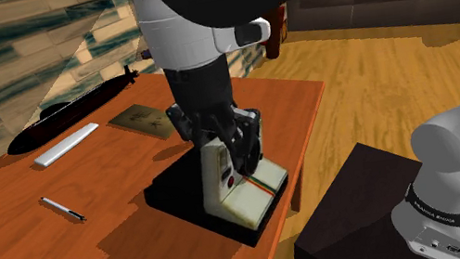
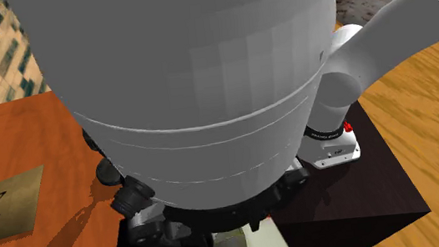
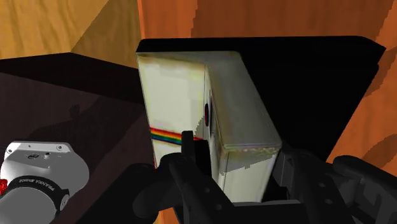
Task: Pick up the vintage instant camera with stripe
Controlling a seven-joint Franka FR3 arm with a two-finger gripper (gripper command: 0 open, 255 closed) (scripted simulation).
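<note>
Cream boxy instant camera with a rainbow stripe [image 1: 224, 183] is sitting upright on a flat black slab [image 1: 175, 195], right by the edge of the orange-brown wooden table [image 1: 144, 254] that's facing my dark box stand [image 1: 350, 223]. My black two-finger gripper [image 3: 236, 149] is pinching its upper body from above. One finger [image 3: 191, 149] is lying across the striped face and the other is pressing the opposite side.

> Lifting yet?

I'm not judging it as lifted. The base is looking like it's resting on the slab. The grip is what's worrying me.

> Why?

I'm holding high on the body, so most of the weight is hanging below the pads. On the pull-up it's risking swinging or rotating between them.

> And if it's slipping?

The faces are looking smooth and flat, so I'm expecting little friction. If it's sliding out, it's dropping onto the slab or going over the table edge toward the stand.

> Anything else?

I'm watching the slab too. If the camera is dragging sideways instead of rising clean, the slab could be shifting with it, and that edge is sitting very close.
</note>
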